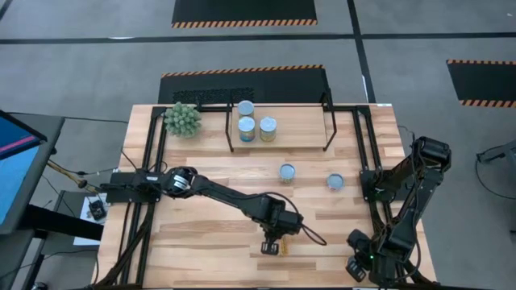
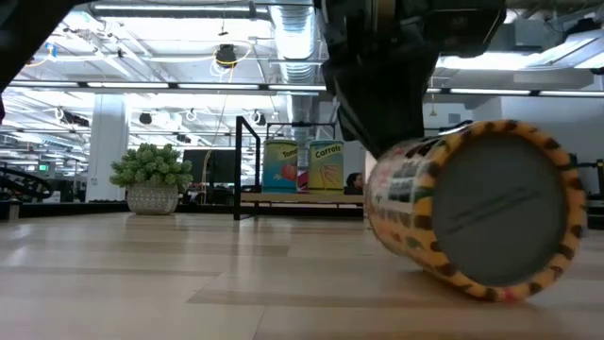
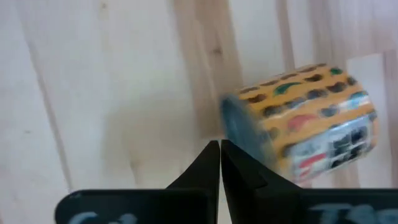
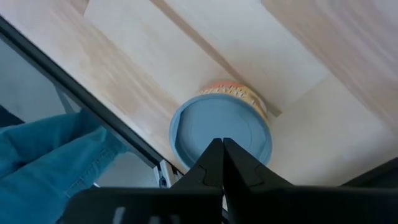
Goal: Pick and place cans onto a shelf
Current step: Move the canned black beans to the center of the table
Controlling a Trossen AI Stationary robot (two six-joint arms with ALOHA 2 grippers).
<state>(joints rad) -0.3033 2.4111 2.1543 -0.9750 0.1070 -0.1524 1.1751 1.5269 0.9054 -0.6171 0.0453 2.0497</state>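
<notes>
- Leftmost on our table [image 1: 201, 234], near the back left corner, sits a green spiky plant [image 1: 182, 119] in its pot.
- Next, along the middle of the back edge, stands the shelf [image 1: 282, 121], a wood board on thin black legs, with three cans [image 1: 257, 122] upright on its left half.
- In front of the shelf, two more cans [image 1: 287, 172] stand upright and well apart on the open surface.
- Our left arm reaches from the left edge across to the middle near the front edge; the left gripper [image 1: 272, 246] has its fingers pressed together and holds nothing.
- A yellow can [image 3: 300, 122] lies tipped on its side just beside that gripper, resting on the wood; we cannot tell whether the fingers touch it.
- Our right arm is folded by the right edge, near the front right corner; the right gripper [image 4: 222, 144] is closed and empty above another can [image 4: 221, 127] that stands upright by the black table frame [image 4: 93, 102].
</notes>
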